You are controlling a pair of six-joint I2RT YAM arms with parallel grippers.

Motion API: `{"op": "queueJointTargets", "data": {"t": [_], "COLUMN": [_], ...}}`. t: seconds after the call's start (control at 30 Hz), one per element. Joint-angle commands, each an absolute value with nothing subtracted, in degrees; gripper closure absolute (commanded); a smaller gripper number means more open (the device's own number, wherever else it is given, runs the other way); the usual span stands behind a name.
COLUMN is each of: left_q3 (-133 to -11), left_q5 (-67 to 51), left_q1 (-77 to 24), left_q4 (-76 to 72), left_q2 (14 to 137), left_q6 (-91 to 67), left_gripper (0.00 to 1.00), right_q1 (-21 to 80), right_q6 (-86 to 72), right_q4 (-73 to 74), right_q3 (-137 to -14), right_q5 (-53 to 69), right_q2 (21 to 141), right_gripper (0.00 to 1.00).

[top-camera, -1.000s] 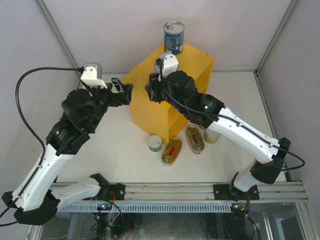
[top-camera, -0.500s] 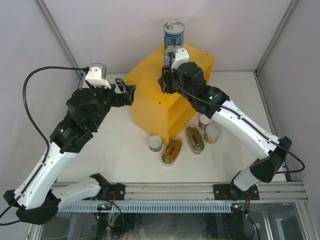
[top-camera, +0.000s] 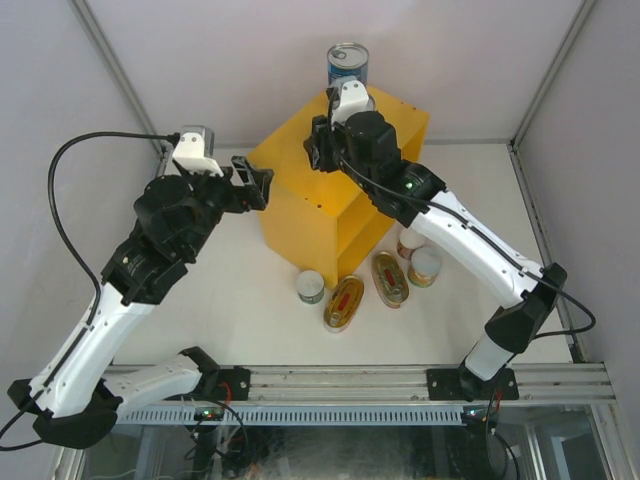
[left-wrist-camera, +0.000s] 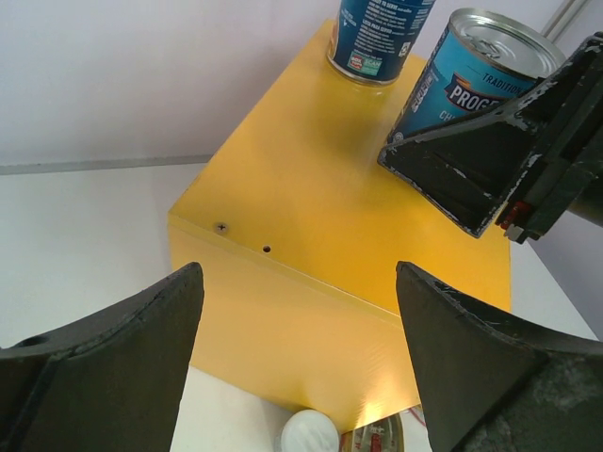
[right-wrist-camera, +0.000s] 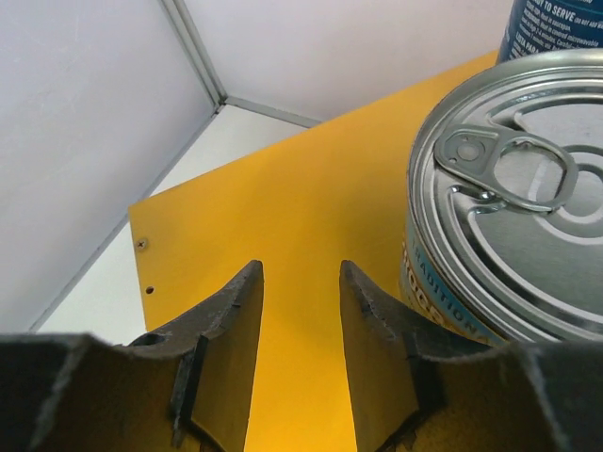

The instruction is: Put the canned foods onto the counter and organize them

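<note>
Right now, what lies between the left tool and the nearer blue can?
The left wrist view shows the bare top of the yellow box, then the right tool just in front of the nearer blue can.

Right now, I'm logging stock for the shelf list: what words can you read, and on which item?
"PROG": nearer blue can, rest hidden.
"TRADITION": same can.
"TO SERVE": farther blue can.
Oval tins and other print: too small to read.
</note>
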State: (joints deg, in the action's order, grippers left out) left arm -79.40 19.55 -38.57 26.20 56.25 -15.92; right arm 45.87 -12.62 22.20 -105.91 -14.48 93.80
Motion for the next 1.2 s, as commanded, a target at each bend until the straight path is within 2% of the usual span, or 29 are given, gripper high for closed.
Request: {"op": "queueJointTargets", "data": {"t": [0.0,0.27,1.17], "left_q3": [-77.9,-77.0,-76.4], "left_q5": [18.6,17.9,16.6], "left_q1": [-37.8,-37.2,-36.9], "left_q4": [24.4,24.4,24.3], "left_q2": [54.8,54.2,53.1], "left_q6": [-15.6,-15.5,-16.3], "left_gripper": [0.14,0.13,0.14], "right_q1": [44.7,41.9,31.4], "right_q6": [-12.8,-11.1,-9.8], "right_q4": [21.3,21.9,20.4], "right_q3": [-108.1,-107.3,-108.1], "right_q5": [-16.2,-17.3,-9.4], "right_q2": [94.1,93.9,96.2], "right_gripper": [0.62,0.62,0.61]}}
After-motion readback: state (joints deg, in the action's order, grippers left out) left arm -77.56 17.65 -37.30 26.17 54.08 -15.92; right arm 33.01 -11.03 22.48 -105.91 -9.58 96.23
